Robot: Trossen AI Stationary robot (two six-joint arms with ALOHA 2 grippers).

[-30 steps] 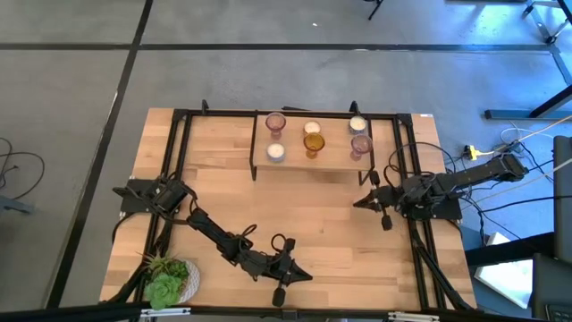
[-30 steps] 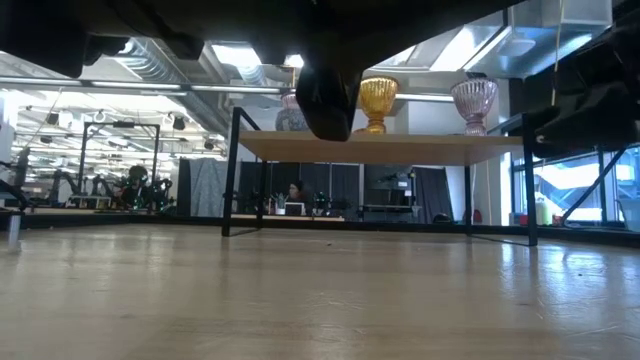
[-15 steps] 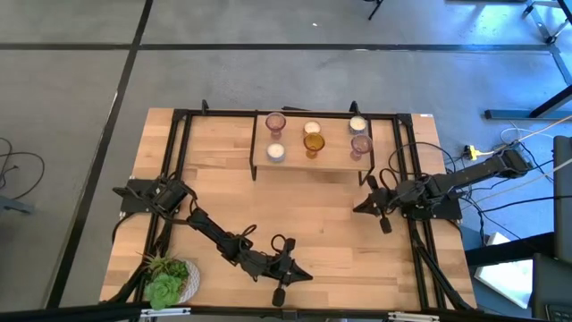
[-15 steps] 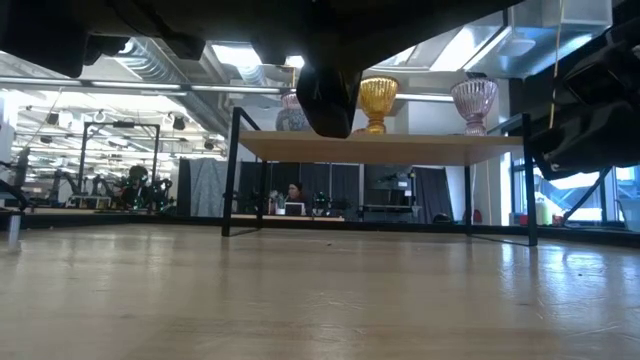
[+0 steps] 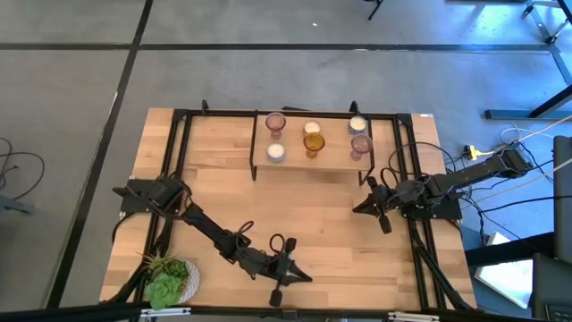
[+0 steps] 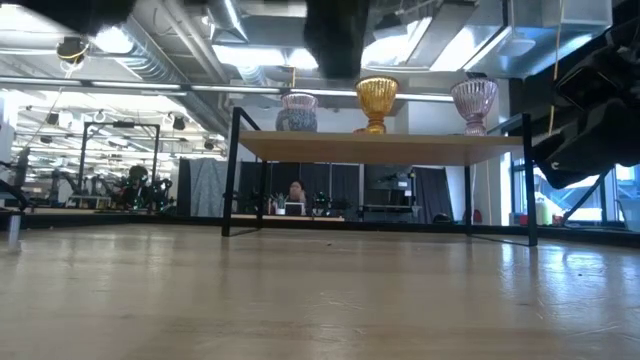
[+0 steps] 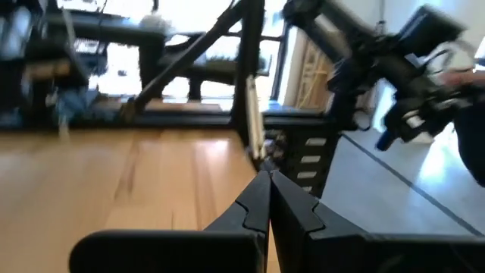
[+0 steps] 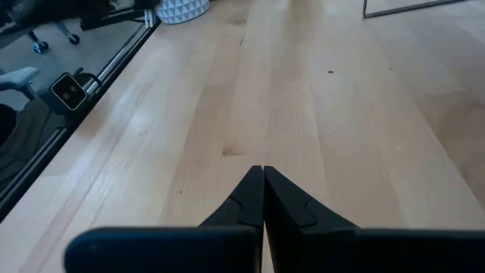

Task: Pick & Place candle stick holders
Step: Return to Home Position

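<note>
Small round glass candle stick holders stand paired on the wooden shelf, so both arms' jaws hang clenched, empty.

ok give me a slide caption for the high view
Six candle stick holders stand on the shelf; the left gripper and right gripper, both shut, sit away from it.

This is a robotics lab in a big open industrial hall. A wooden table sits in a black metal frame that carries a left arm and a right arm. It stands on a grey concrete floor, where cables and a yellow plug trail on the right. Bare ducts and strip lights run overhead. Far behind, a person sits at a desk, with more equipment benches to the left. An office chair stands beside the table.
</note>
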